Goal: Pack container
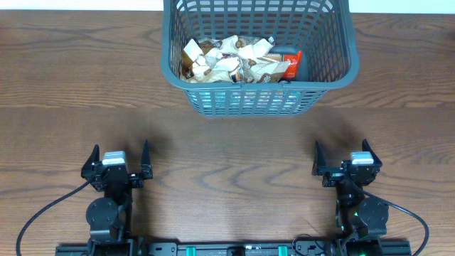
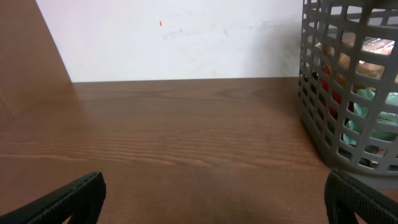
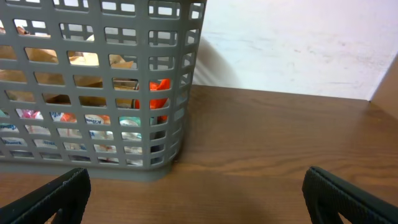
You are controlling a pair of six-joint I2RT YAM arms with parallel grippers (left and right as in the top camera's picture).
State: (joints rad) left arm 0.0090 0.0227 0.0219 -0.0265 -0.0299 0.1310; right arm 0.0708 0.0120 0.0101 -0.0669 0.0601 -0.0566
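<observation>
A: Claws first, pls. State?

B: The left claw (image 1: 121, 148) is spread wide, w/ nothing between its fingers. The right claw (image 1: 341, 146) is the same: spread and empty. Both sit raised above the near edge of the brown wood-grain bench (image 1: 71, 85), well apart from each other.

A: And the container?

B: The container (image 1: 249, 99), a large grey-blue plastic basket w/ lattice walls, stands on the far part of the bench, ahead of both claws and touching neither. It is more in front of the right claw. In the left wrist view it shows only at the right side. Inside lie crinkled beige-and-white snack packets (image 1: 227, 60) and one red-orange packet (image 1: 291, 64), toward the near wall.

A: What can go wrong?

B: Two things, I think. First, a spread finger going forward low could hit the lattice wall or hook in a hole, and the container would slide or tip. Its far end is cut off in the overhead view, so I cannot tell how much bench is behind it. Second, I see no loose packet outside, so a claw may shut on nothing.
</observation>
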